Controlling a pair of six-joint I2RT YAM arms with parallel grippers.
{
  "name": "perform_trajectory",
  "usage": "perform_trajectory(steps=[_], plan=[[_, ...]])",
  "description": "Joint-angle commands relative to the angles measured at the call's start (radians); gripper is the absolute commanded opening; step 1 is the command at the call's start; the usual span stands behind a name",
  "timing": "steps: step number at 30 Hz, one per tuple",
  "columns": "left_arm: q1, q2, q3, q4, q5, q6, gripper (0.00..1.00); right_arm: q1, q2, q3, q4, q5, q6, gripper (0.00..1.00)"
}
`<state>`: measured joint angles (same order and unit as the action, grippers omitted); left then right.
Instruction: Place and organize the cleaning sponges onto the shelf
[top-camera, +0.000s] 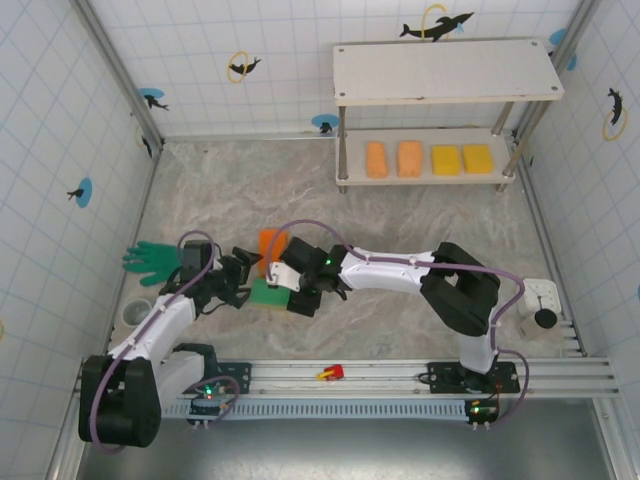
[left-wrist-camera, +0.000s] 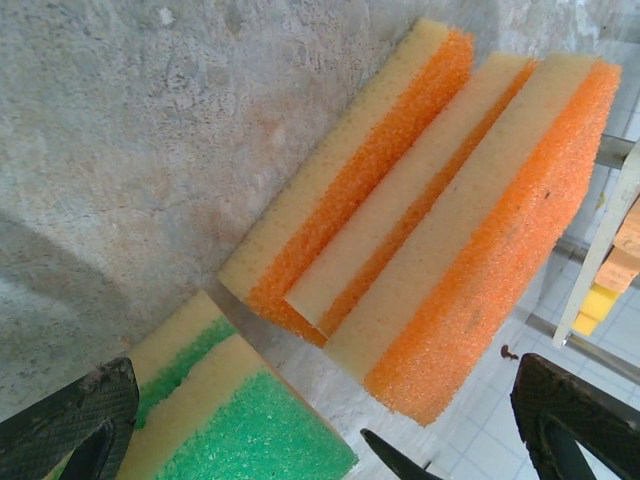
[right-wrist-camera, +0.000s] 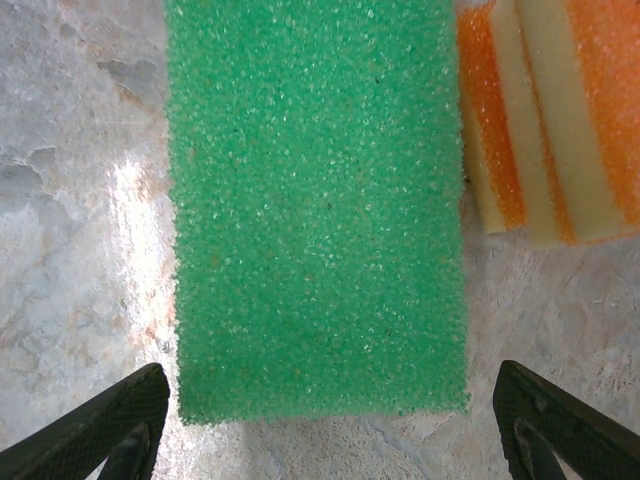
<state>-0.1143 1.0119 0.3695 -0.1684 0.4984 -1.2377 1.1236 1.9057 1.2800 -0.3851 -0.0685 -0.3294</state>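
Observation:
Three orange sponges lean together on edge on the marble floor, seen from above as an orange block. Beside them lie two green sponges, the top one flat under my right gripper. That gripper is open, its fingertips flanking the sponge's near end without touching it. My left gripper is open too, close to the pile's left side, nothing between its fingers. The shelf stands at the back right; its lower board holds two orange sponges and two yellow ones.
A green rubber glove lies left of the pile, with a small white ring near it. A tiny red object sits on the front rail. A white device stands at the right edge. Tiled walls enclose the floor.

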Motion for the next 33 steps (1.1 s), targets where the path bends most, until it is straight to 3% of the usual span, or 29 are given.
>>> perform_trajectory(steps=[1,15,33], plan=[[-0.013,0.016,-0.014,0.042,-0.020,-0.035,0.97,-0.006,-0.050,-0.025,0.020,0.009,0.004,0.86],[-0.097,0.128,0.025,0.145,-0.037,-0.070,0.97,-0.017,-0.057,-0.053,0.035,0.024,0.019,0.86],[-0.153,0.201,0.116,0.135,-0.072,-0.035,0.97,-0.026,-0.065,-0.081,0.053,0.039,0.031,0.86]])
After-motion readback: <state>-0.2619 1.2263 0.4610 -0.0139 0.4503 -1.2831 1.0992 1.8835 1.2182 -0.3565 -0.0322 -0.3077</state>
